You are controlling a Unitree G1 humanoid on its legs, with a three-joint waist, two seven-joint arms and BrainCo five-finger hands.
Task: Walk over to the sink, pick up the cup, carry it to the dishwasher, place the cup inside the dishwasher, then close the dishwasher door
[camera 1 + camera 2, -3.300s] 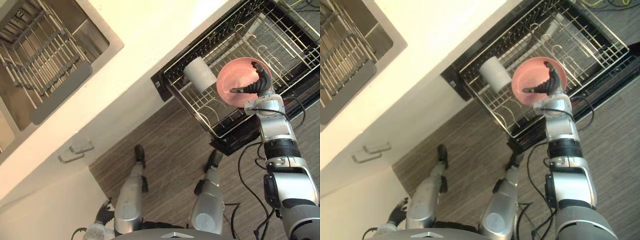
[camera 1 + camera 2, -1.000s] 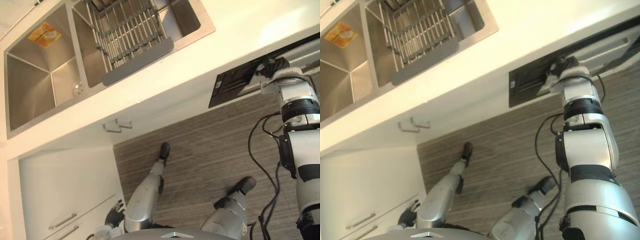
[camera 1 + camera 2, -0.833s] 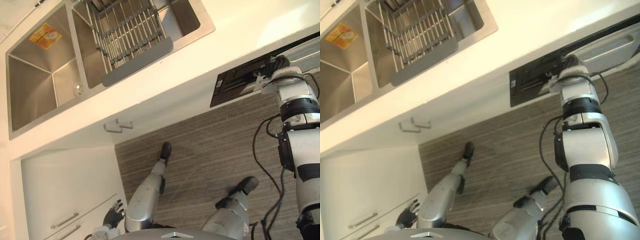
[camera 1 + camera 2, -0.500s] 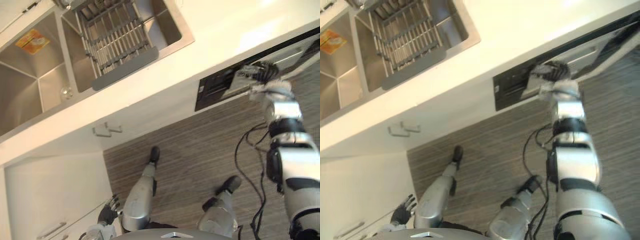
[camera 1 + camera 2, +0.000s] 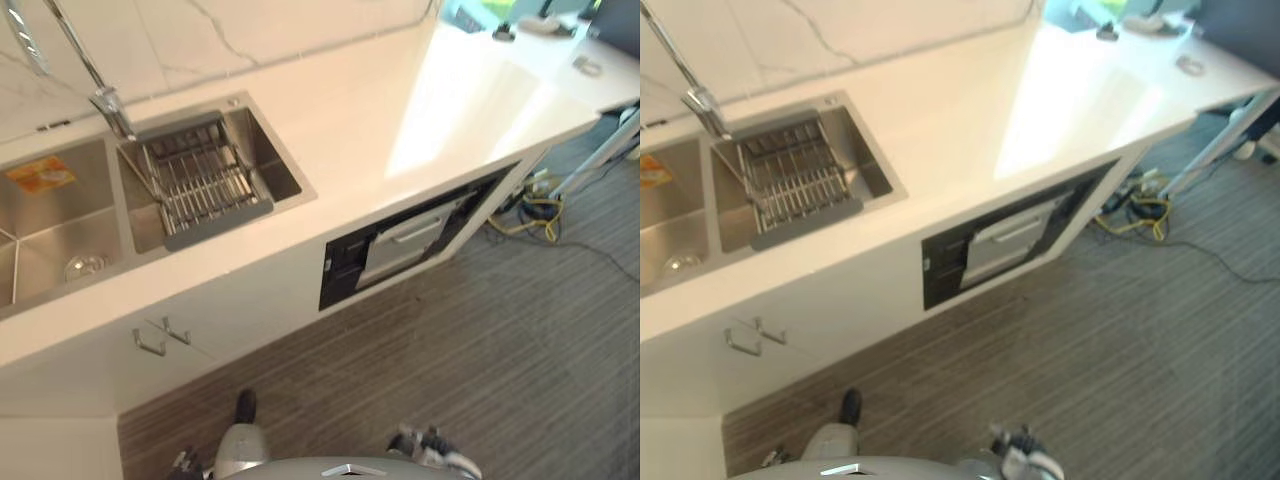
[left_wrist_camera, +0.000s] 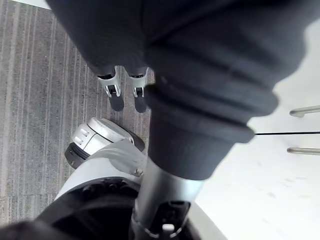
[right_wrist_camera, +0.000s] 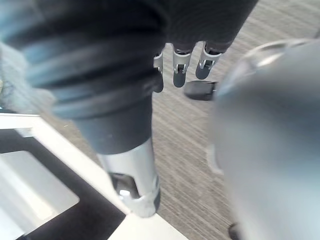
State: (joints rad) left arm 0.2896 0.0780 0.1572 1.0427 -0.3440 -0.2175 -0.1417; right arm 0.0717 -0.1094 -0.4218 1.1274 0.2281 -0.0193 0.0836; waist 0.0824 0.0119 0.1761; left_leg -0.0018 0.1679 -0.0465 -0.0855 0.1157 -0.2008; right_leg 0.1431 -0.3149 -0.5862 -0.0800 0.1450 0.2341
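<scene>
Ahead, the dishwasher door [image 5: 410,238] looks flush under the counter [image 5: 350,130]; cup judged to be shut behind it. The right hand [image 7: 180,64] hangs just beside the door, fingers slack and empty, so it is the nearer arm. The left hand [image 6: 116,92] is also slack and empty, by the cabinet handles [image 6: 304,112] farther from the door.

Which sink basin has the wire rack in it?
The basin nearer the dishwasher, below the faucet, holds the rack. The other basin has an orange sticker and no rack.
</scene>
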